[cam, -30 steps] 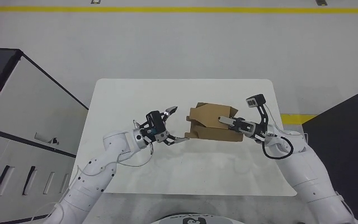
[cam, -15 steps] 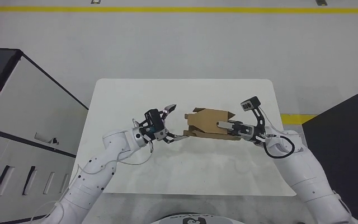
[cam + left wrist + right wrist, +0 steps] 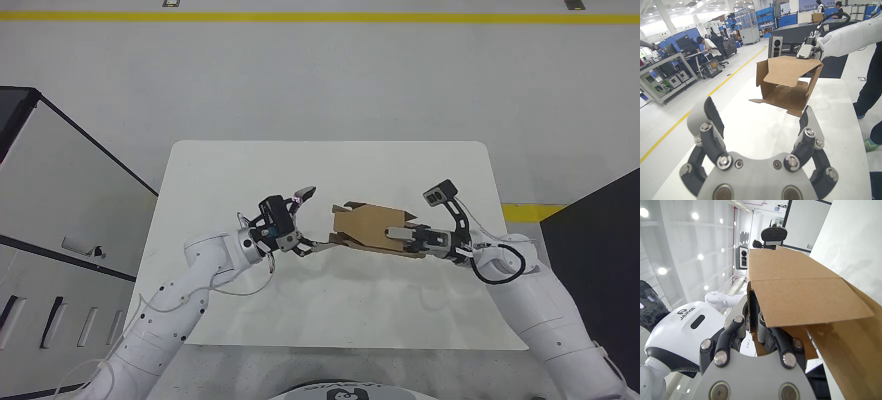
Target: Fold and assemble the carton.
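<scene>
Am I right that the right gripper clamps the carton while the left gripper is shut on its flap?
Not quite: the left wrist view shows the left gripper open, gripping nothing. The right gripper does clamp the carton.

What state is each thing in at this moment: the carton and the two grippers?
carton: partly erected into an open tube, end flaps spread, not yet folded shut.
right gripper: shut on a wall at one end of the carton.
left gripper: open and empty, beside the flap at the carton's other end.
</scene>
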